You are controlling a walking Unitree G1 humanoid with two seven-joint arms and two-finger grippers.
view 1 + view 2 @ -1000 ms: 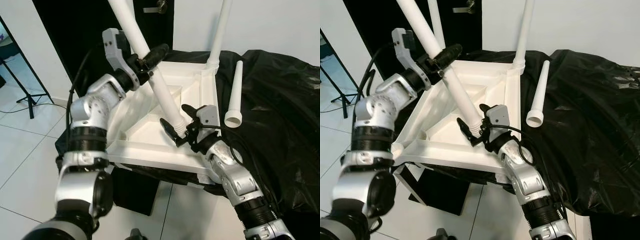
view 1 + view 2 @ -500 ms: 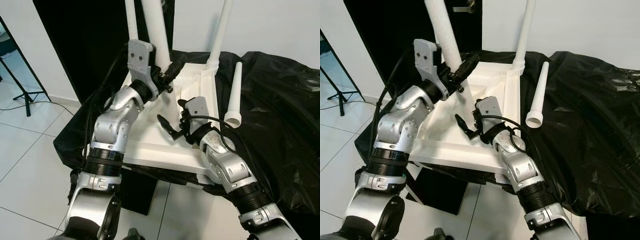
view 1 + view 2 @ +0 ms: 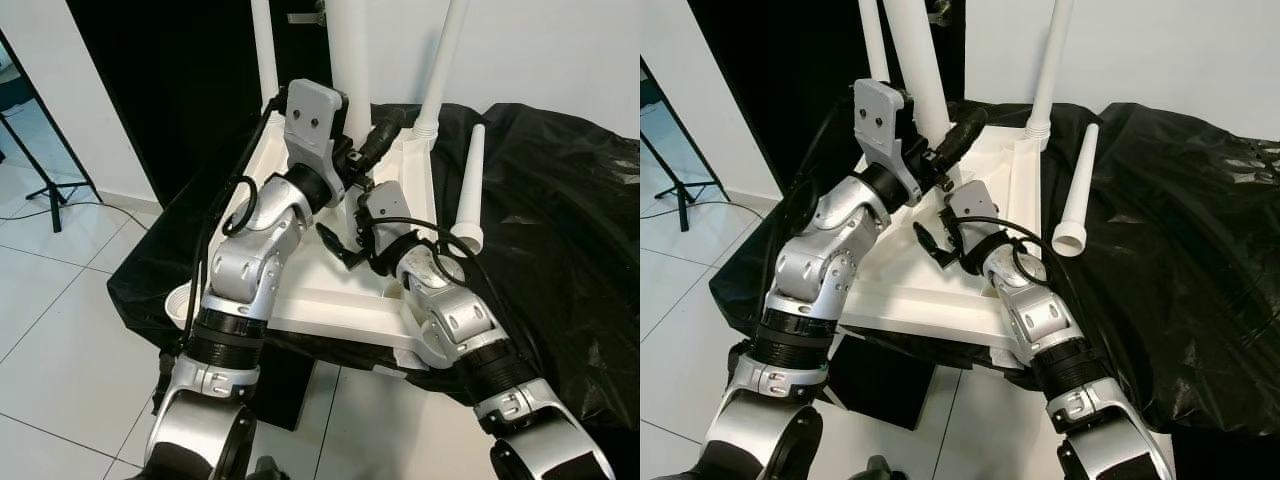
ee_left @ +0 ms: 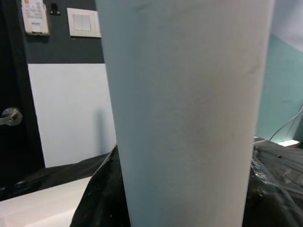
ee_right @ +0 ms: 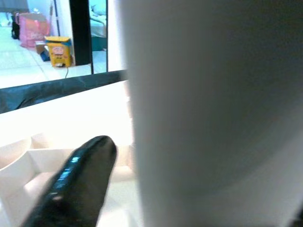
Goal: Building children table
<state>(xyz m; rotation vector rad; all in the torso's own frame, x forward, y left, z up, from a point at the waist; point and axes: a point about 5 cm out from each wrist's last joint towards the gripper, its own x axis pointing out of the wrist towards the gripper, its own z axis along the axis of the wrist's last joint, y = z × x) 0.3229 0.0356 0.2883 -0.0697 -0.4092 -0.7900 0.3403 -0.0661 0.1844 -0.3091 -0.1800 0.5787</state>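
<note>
Upturned white plastic children's tabletop (image 3: pixel 300 295), ribbed underside facing up, resting on a worktop draped in crinkled black plastic sheet (image 3: pixel 560 230). All positions below are given from this tabletop.

- 2 white tapered plastic legs already upright in its far corners: far-left leg (image 3: pixel 263 45) and far-right leg (image 3: pixel 443 60), the latter seated in a ribbed collar at the rim.
- 1 thick white tube leg (image 3: pixel 917 60), near upright over the tabletop's middle, leaning slightly away. Left gripper (image 3: pixel 952 140) is clamped around it from the left side — black jaws closed on the tube, one finger lying across its front. In the left wrist view the same leg (image 4: pixel 187 113) stands immediately before the lens.
- Right gripper (image 3: pixel 345 225) sits low over the tabletop's inner ribs, at the foot of the held leg. One black finger (image 3: pixel 335 245) curves out to the left; the right wrist view shows a finger (image 5: pixel 71 184) just beside the white tube (image 5: pixel 218 109), but whether the jaws actually press the tube cannot be told.
- 1 loose white leg with flared open socket end (image 3: pixel 468 190), lying on the black sheet just beside the tabletop's right edge, socket end nearest the robot.
- Beyond the tabletop: black door with metal lever handle (image 4: pixel 10 116), white wall.
- Below and left: white tiled floor (image 3: pixel 50 300) — black stand legs (image 3: pixel 55 200) at the far left.
</note>
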